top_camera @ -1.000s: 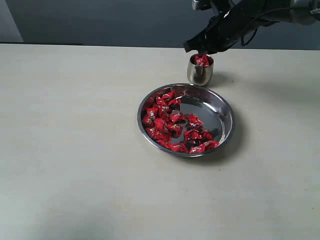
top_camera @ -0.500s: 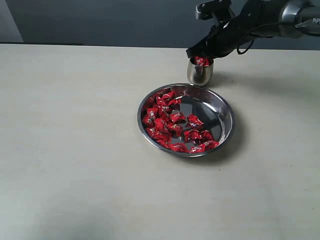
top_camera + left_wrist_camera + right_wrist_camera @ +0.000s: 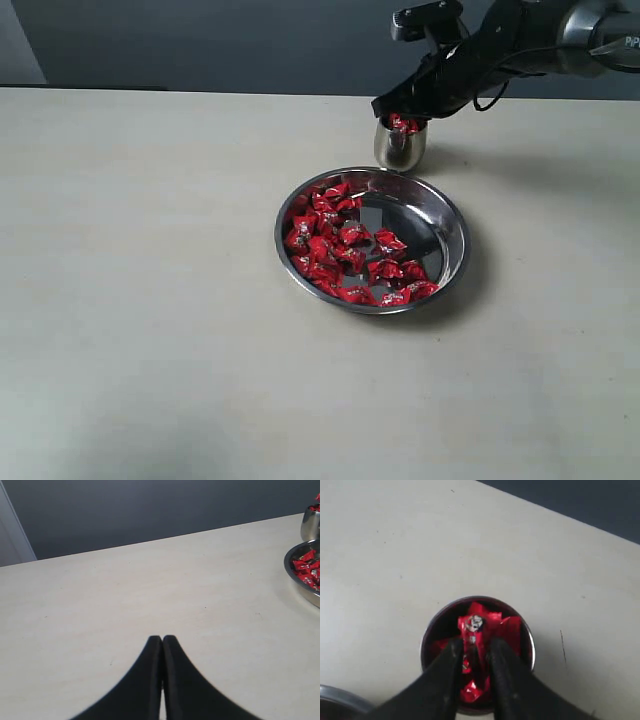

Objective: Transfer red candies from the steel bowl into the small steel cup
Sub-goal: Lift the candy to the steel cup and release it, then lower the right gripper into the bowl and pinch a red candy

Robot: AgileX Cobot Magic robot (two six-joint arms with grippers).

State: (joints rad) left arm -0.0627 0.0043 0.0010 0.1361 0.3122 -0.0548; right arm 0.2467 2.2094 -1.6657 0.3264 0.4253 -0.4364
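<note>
The steel bowl [image 3: 455, 215] sits mid-table with many red candies [image 3: 335, 245] heaped on its left side. Just behind it stands the small steel cup [image 3: 400, 148], filled with red candies to the brim. My right gripper [image 3: 400, 108] hangs right over the cup's mouth. In the right wrist view its fingertips [image 3: 474, 645] dip into the cup [image 3: 427, 635], narrowly apart and opening, with no candy pinched between them. My left gripper [image 3: 162, 639] is shut and empty, well above bare table far left of the bowl [image 3: 300, 587].
The pale tabletop [image 3: 150, 280] stretches wide around the bowl and cup. A dark wall runs behind the far table edge. The bowl's rim [image 3: 340, 697] shows just beside the cup in the right wrist view.
The right gripper came down from above the cup to its mouth during the first half second. Since then it has hardly moved. The left arm is still.
</note>
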